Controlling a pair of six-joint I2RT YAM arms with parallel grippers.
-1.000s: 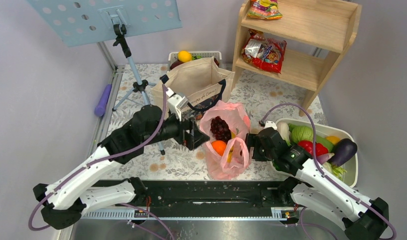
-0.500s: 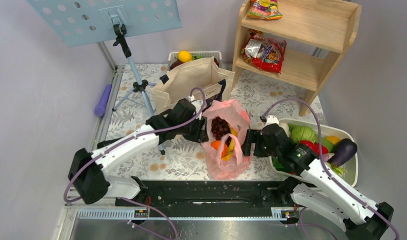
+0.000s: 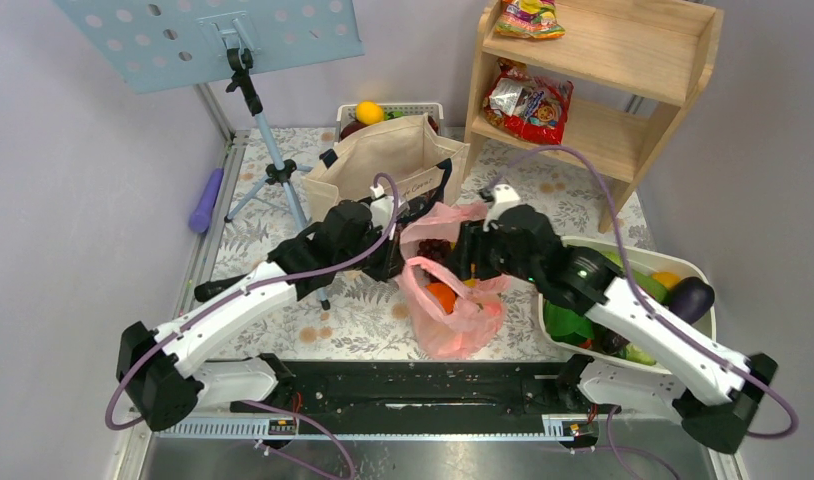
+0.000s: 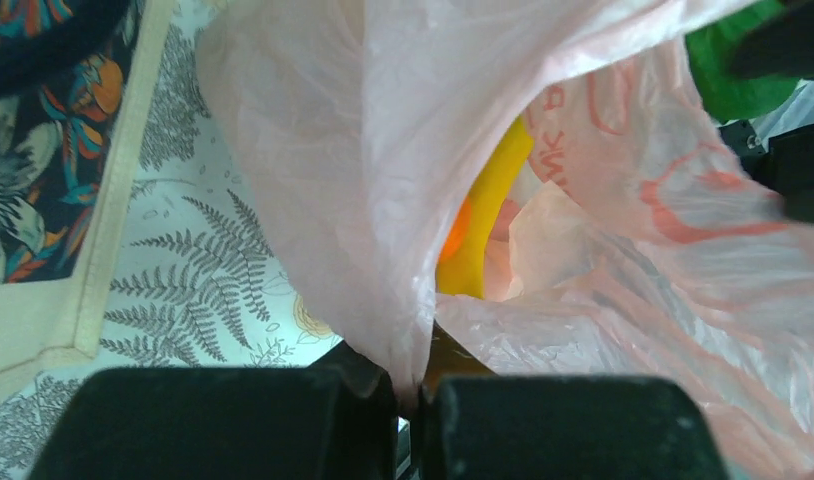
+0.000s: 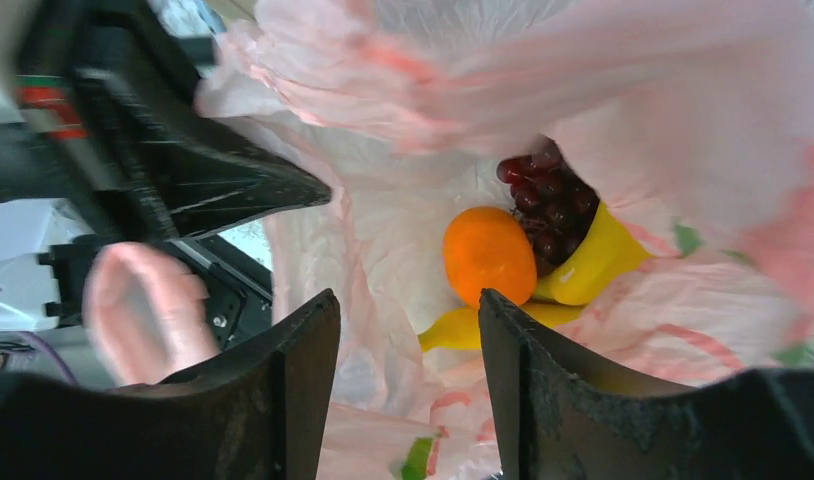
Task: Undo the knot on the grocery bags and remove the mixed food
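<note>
On desk (image 3: 353,320), centre: one pink grocery bag (image 3: 453,312), mouth open.
Your left hand (image 4: 411,385) is pinched shut on the bag's left wall; your right hand (image 5: 408,330) hangs over the mouth, fingers parted, holding nothing. Inside: orange (image 5: 489,254), grapes (image 5: 548,205), banana (image 5: 593,262).

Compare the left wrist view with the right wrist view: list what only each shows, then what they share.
Only the left wrist view: the canvas tote at its edge and the fern-patterned tablecloth. Only the right wrist view: the grape bunch inside. Both: the left gripper shut on a fold of the bag, the right gripper open at the bag's mouth, the pink bag and the yellow banana in it.
</note>
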